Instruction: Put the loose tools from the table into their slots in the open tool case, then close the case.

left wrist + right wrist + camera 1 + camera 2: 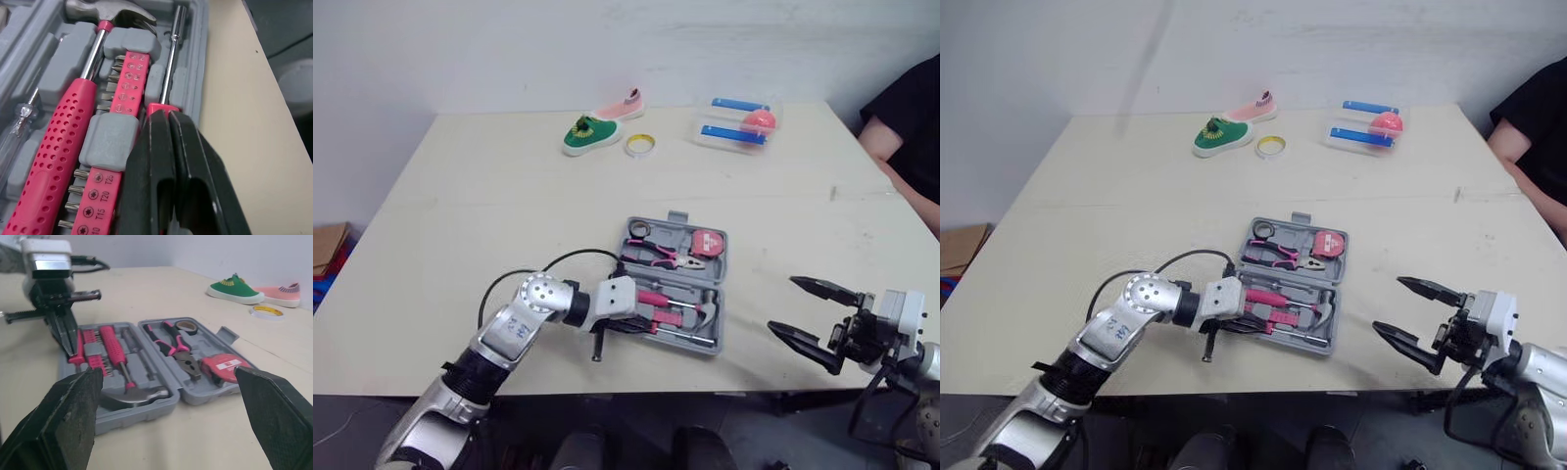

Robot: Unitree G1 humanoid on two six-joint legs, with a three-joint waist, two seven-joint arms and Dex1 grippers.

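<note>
An open grey tool case (709, 342) lies at the table's near middle. It holds a pink-handled hammer (58, 147), a red bit holder (124, 83), pliers (662, 258) and a red tape measure (708, 243). My left gripper (642, 317) is at the case's near left corner, shut and empty over the red handle of a screwdriver. The screwdriver's steel shaft (171, 63) lies along the slot by the case's near rim. My right gripper (813, 313) hovers open to the right of the case, its fingers (63, 421) wide apart and holding nothing.
At the table's far side lie a green shoe (589, 134), a pink shoe (622, 106), a yellow tape ring (640, 145) and a clear box (736, 123) with blue items. A person in black (906, 108) sits at the right edge.
</note>
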